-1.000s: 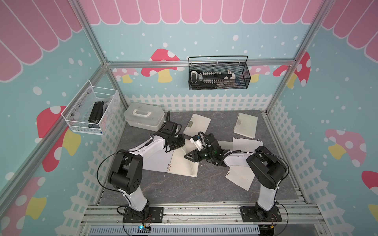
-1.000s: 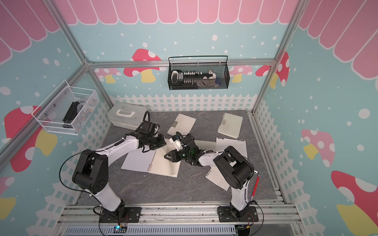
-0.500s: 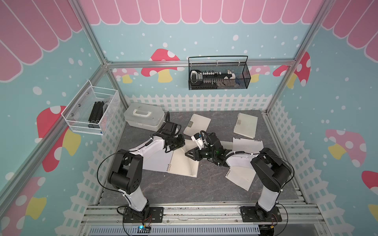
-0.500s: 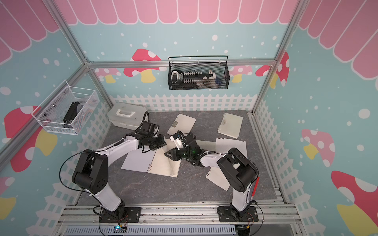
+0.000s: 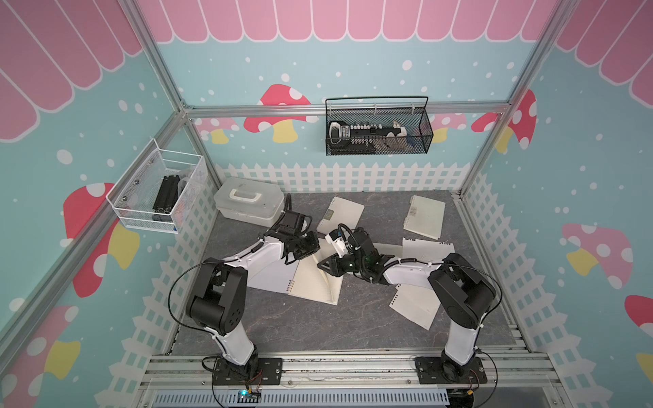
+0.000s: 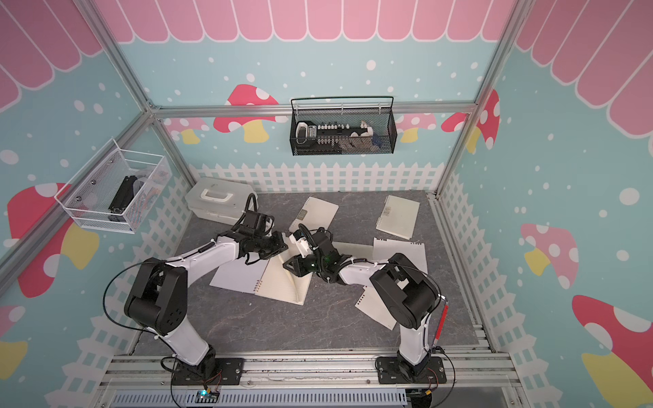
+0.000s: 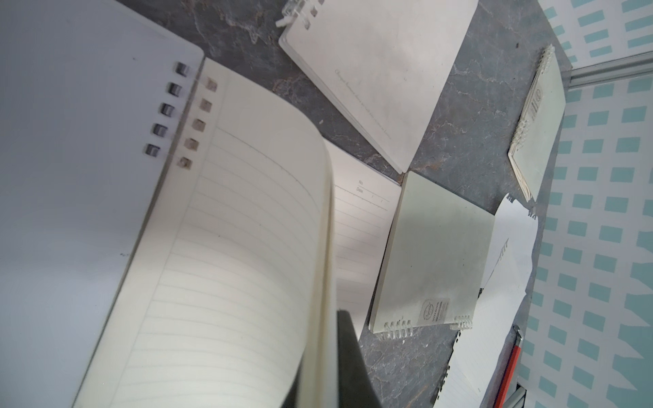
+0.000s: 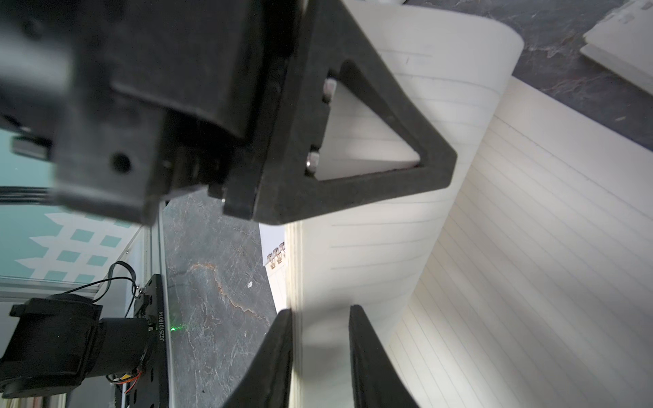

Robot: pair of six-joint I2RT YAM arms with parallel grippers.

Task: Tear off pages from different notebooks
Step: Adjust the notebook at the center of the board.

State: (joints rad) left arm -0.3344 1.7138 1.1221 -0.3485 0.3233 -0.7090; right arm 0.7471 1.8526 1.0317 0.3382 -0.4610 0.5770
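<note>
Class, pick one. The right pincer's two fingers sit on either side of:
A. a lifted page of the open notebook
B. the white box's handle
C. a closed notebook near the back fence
A: the right wrist view shows the right pincer straddling the curled lifted page of the open notebook.

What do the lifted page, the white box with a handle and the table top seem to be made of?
Lifted page: thin matte cream paper; it curls, ruled lines show.
White box: probably smooth plastic, slightly translucent.
Table top: grey marble-look veins, perhaps a printed mat.
</note>
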